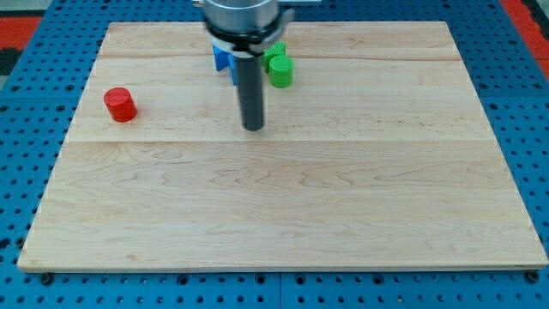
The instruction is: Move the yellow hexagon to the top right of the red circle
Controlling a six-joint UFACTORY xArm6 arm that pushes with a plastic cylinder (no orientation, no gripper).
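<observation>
Right now my tip (253,128) rests on the wooden board (283,215) with nothing touching it, the red circle (120,105) sits far off at its nine o'clock, the blue block (222,57) and green block (279,67) sit near twelve, and no yellow hexagon shows.

Rod standing upright over the board

My tip (253,127) is resting on the wood, hanging straight down from the arm's mount at twelve o'clock.
</observation>
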